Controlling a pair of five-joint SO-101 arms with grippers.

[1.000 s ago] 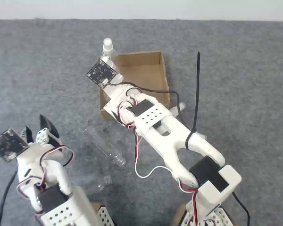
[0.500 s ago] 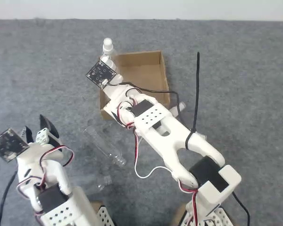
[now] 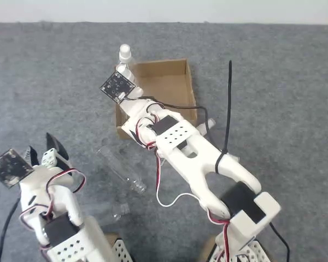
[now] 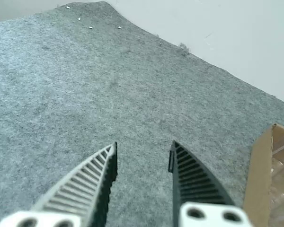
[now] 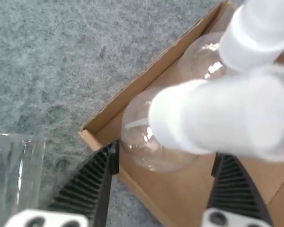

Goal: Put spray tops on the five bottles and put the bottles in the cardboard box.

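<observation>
Right end effector: open, jaws straddling a capped bottle, apparently not clamped.
Bottle: upright between those jaws, in a corner of the cardboard box; second capped bottle just beyond.
Left end effector: open, empty, over bare desk.
Uncapped bottle: lying outside the box, near the right end effector.
Recommendation: lift straight up with jaws wide, clearing the spray top without tipping either bottle.
</observation>
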